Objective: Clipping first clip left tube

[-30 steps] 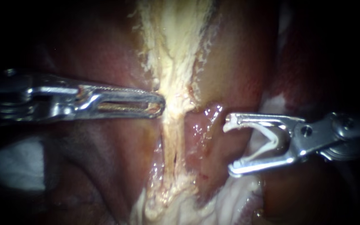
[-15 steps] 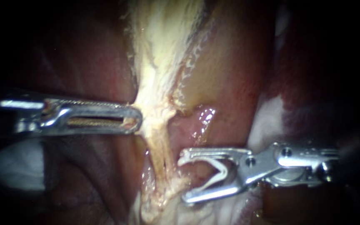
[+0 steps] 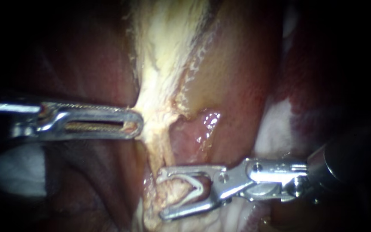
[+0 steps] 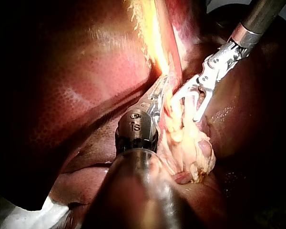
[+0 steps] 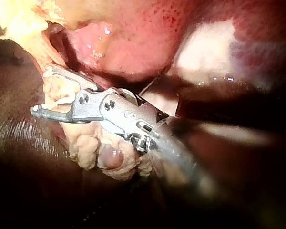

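1. The left instrument (image 3: 139,124) has its jaws lying together. Their tip sits on the edge of the pale tissue (image 3: 162,64), which tents toward it, so it seems to pinch a fringe and hold it taut to its side.
2. The right instrument (image 3: 162,194) has its jaws standing wide. They carry a white clip (image 3: 196,189), sprung open in a V, with one leg along each jaw.
3. The tube (image 3: 157,150) is the narrow pale strand running down from just past the left jaws' tip and into the mouth of the right jaws. One right jaw lies across it on the near side and the other lies beyond it, with lumpy pale tissue filling the gap between them.
4. I judge the step to be placement: the clip straddles the tube but is not yet closed on it.
5. From the right wrist view, the tissue sits well into the jaws. I cannot tell whether the tube reaches the crook of the clip or whether both clip tips are clear past its far side.
6. The next move calls for seating the jaws fully across the tube and square to it, with both tips showing beyond it, and then squeezing them together.
7. The left jaws should keep the strand tense meanwhile. Slack would let the tube slip toward the tips, and extra fat caught in the mouth could stop the clip from locking.
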### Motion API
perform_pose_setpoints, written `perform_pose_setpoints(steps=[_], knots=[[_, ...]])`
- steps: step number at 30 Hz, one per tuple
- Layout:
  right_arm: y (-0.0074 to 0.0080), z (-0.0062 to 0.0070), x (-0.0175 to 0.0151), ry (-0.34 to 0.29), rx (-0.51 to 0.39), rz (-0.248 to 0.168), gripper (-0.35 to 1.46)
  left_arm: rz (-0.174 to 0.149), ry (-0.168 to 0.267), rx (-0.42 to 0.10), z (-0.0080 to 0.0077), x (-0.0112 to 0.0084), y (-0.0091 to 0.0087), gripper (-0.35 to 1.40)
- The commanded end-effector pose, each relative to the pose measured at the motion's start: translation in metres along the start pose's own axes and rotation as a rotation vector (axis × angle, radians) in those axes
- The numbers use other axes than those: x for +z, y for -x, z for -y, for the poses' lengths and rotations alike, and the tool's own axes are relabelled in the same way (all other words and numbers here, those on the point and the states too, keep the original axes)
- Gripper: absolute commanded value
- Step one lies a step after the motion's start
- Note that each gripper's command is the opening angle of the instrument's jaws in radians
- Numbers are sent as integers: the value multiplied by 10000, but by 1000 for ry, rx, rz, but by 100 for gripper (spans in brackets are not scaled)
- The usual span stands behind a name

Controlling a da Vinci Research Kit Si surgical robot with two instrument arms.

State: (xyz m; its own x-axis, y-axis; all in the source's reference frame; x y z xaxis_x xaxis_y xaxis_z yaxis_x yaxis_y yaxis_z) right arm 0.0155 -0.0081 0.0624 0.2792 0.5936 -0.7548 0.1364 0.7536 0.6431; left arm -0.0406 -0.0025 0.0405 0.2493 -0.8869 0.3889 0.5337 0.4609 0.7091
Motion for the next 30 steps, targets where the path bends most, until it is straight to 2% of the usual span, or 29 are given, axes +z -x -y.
perform_pose_setpoints(steps=[1,18,24,30], knots=[[0,-1,-1,0,0,0,60,0,1,0,1,-1,0,-35],[-3,-20,1,20,9,4,60,-1,0,-4,22,-12,6,-35],[-5,-21,11,18,8,3,60,-1,1,-5,25,-11,7,-35],[-7,-18,19,-18,-1,2,60,-1,1,-5,25,-11,7,-35]])
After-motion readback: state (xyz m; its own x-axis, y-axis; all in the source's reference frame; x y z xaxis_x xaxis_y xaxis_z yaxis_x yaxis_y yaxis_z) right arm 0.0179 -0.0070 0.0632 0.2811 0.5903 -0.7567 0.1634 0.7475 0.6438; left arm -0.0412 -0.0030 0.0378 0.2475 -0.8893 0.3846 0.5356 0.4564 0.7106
